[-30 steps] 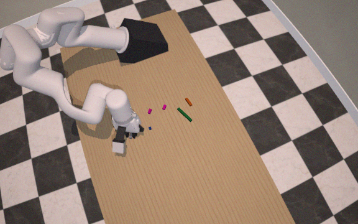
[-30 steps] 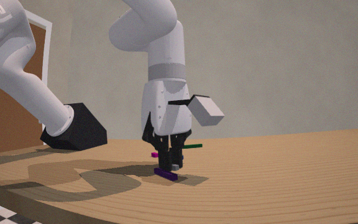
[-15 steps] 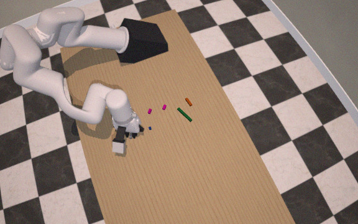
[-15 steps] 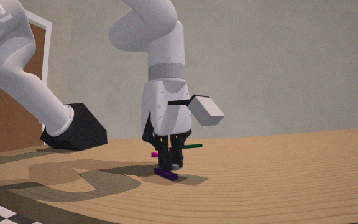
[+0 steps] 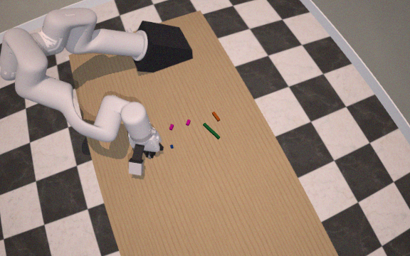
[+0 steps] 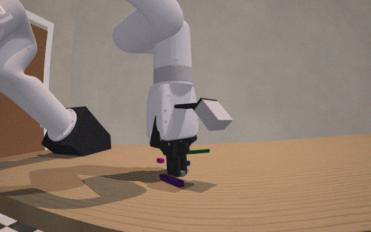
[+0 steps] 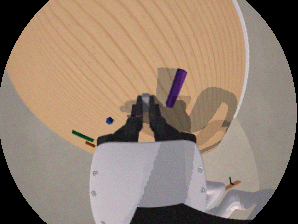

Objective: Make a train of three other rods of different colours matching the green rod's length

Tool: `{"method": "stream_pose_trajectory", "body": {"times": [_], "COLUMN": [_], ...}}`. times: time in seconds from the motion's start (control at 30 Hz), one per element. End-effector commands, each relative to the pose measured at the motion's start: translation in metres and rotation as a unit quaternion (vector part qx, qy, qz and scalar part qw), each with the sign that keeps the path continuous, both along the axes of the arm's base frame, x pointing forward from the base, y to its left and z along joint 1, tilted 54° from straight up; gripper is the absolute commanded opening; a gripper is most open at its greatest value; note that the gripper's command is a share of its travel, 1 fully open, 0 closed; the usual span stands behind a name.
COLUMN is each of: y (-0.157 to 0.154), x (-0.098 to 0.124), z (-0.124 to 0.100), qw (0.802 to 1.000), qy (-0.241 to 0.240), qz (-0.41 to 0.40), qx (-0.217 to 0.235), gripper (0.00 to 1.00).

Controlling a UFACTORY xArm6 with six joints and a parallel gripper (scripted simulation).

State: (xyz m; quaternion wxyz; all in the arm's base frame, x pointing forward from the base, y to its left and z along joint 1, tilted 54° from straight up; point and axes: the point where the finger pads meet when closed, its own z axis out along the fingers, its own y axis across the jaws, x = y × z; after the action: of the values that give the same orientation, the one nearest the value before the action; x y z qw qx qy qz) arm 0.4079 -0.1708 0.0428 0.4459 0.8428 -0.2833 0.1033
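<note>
My gripper (image 6: 176, 172) stands low over the table's left part, shut on a small grey rod (image 6: 182, 174), which also shows between the fingertips in the wrist view (image 7: 145, 100). A purple rod (image 6: 171, 180) lies flat just beside the fingers, apart from them; in the overhead view my arm hides it. A blue rod (image 5: 171, 146) lies a little to the right of the gripper (image 5: 151, 154). Two magenta rods (image 5: 171, 126) (image 5: 188, 122) lie farther back. The green rod (image 5: 211, 131) and an orange rod (image 5: 216, 116) lie to the right, close together but apart.
The arm's black base (image 5: 164, 46) stands at the table's far end. The table's left edge is close to the gripper. The wrist camera box (image 5: 136, 168) sticks out toward the near side.
</note>
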Motion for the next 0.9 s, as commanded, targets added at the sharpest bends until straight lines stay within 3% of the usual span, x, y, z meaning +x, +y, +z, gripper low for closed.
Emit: {"method": "stream_pose_trajectory", "body": {"times": [0.0,0.87], "y": [0.001,0.012], "x": [0.001,0.002], "z": [0.001,0.009], "qw": [1.0,1.0], "qy": [-0.001,-0.001], "qz": [0.001,0.001], "qx": [0.0,0.0], "gripper": [0.04,0.04]}}
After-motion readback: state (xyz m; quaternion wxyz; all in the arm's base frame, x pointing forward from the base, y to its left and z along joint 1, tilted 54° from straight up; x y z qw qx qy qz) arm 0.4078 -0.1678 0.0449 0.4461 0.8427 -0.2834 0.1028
